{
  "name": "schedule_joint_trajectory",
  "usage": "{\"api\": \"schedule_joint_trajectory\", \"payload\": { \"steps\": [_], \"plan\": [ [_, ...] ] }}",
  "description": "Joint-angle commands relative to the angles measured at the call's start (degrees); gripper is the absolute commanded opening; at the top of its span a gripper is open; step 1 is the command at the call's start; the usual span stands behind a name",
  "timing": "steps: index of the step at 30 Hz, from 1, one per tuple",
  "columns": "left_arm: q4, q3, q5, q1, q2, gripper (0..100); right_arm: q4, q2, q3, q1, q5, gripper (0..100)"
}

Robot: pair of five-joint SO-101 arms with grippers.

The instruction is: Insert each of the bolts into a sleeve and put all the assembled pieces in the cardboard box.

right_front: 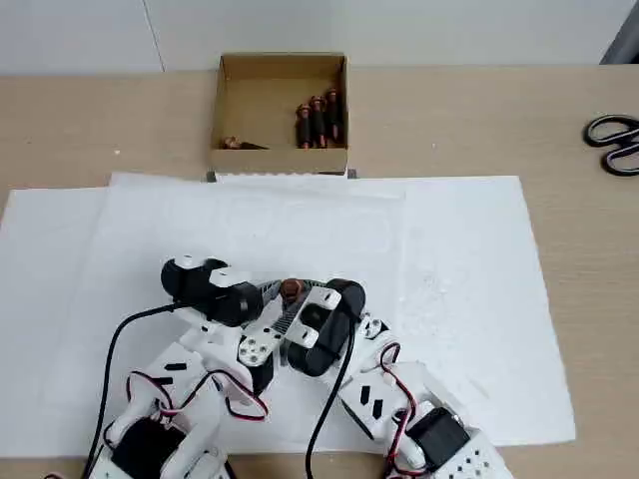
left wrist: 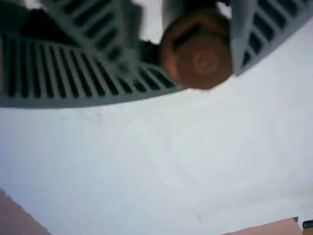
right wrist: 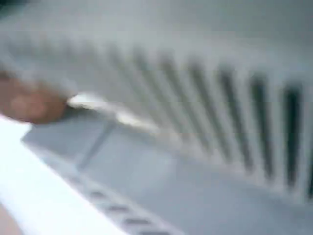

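I find the left gripper (left wrist: 193, 41) clenched on the copper piece (left wrist: 198, 61), held right at its tip. The right gripper (right_front: 305, 299) sits just beside it; I cannot tell its grip. I would align both axes and push gently, without twisting.

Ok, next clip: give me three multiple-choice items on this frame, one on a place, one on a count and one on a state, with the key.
1. Where are the scissors?
A on the white sheet
B in the box
C on the bare table, at its far right edge

2. How many brown pieces stand together in the box?
A one
B three
C six

3. The box is:
A open on top
B closed by a lid
C tipped on its side

Key: C, they lie on wood, off the sheet; B, three stand side by side near its right wall; A, its floor shows from above.
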Motion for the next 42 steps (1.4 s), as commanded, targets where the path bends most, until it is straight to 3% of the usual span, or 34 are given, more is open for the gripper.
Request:
{"api": "schedule_joint_trajectory", "payload": {
  "steps": [1,19,26,32,37,42],
  "plan": [
    [2.9,-1.7,1.6,1.0,-0.3,23,-1.5,-1.1,0.8,0.0,0.1,0.3],
    [3.3,-9.1,-3.6,-1.5,0.0,23,-1.5,-1.1,0.8,1.7,0.0,0.3],
    [3.3,-8.8,-7.2,-6.5,-0.2,0,-1.5,-1.1,0.8,1.7,0.0,0.3],
    [4.1,-4.7,-7.0,-7.5,-0.3,1,-1.5,-1.1,0.8,1.8,0.0,0.3],
    [-0.4,-3.5,-6.9,-20.4,-0.3,1,-1.9,-1.1,0.8,5.5,-1.1,0.3],
    [-1.3,-2.2,-4.0,-32.4,-0.3,1,-1.7,-1.1,0.2,15.1,-13.3,0.3]
  ]
}}
